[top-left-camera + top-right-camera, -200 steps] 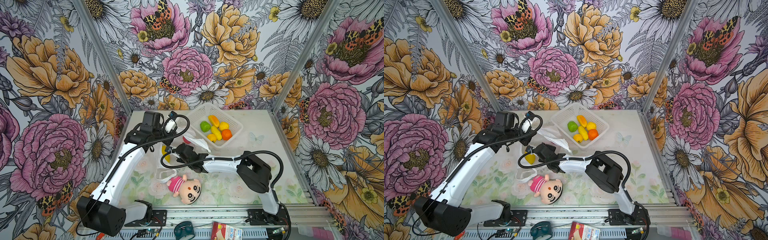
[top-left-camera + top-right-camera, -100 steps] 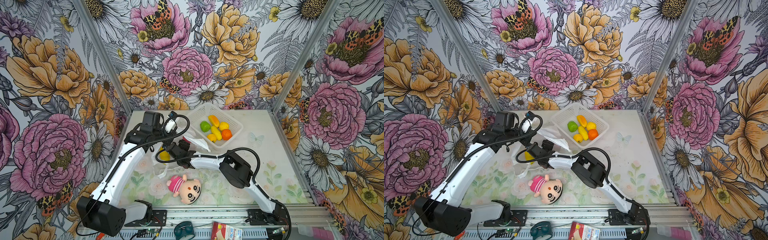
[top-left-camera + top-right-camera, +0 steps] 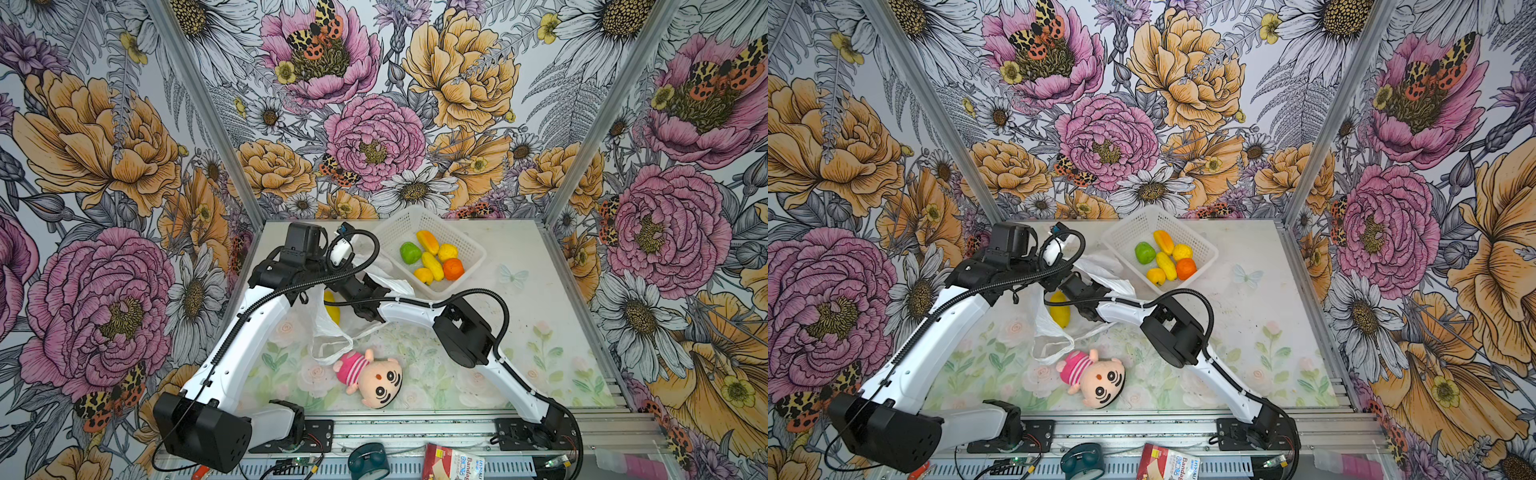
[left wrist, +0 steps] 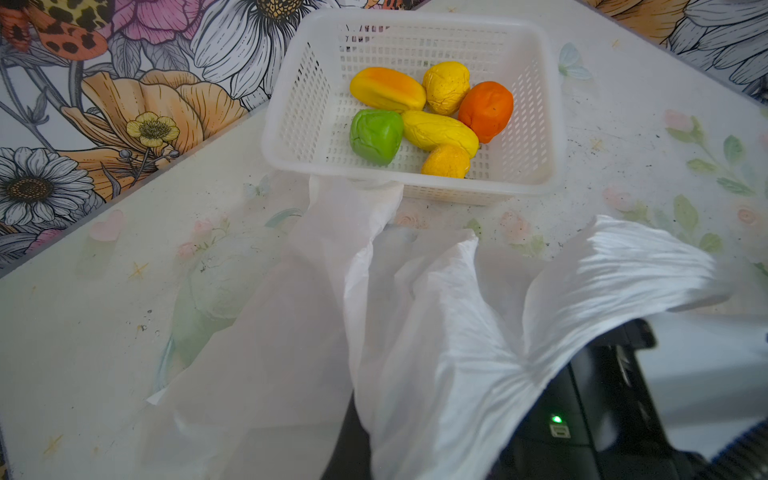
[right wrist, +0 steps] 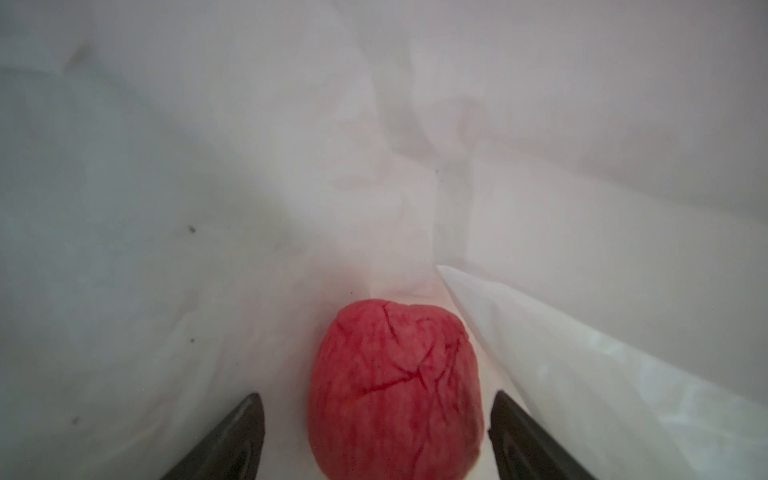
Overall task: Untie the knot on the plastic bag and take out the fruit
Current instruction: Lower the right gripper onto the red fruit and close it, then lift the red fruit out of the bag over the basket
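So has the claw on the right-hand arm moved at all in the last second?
Yes. In a top view the right gripper has slid forward, toward the white basket and deeper into the plastic bag.

The left arm [image 3: 257,332] and right arm [image 3: 411,311] have white shells between black joint blocks, each with a black ribbed cable [image 3: 506,316] looping behind the fingers. The right arm's fingers [image 5: 232,440] are dark tapered wedges, and behind the left's sits a white module [image 3: 341,252].
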